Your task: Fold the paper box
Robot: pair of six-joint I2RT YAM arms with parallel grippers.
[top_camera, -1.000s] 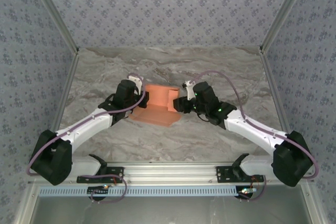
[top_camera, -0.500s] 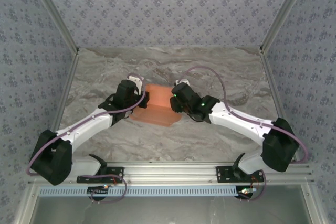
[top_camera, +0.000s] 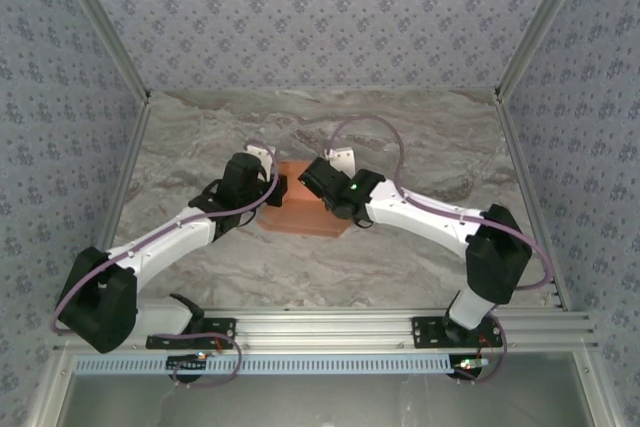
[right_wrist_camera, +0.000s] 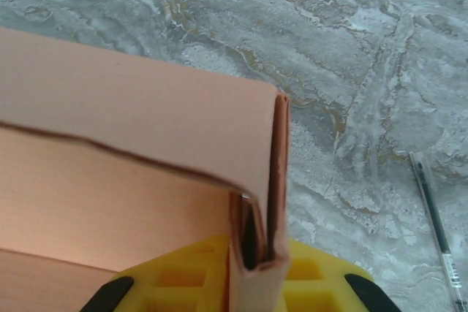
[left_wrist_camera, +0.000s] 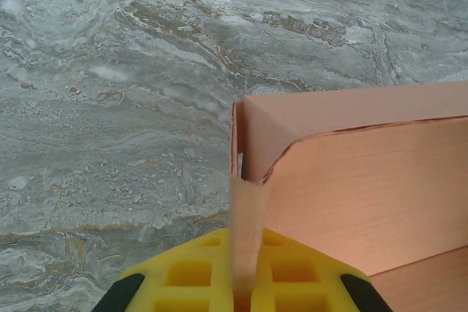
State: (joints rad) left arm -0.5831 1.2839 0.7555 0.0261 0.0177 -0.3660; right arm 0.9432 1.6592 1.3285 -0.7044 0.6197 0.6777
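A salmon paper box [top_camera: 295,209] is held above the middle of the marble table [top_camera: 450,137], half built: its far wall and both end walls stand upright. The left gripper [left_wrist_camera: 245,294] is clamped on the box's left end wall, and the right gripper [right_wrist_camera: 256,272] pinches the doubled right one. The near side looks not yet folded up.
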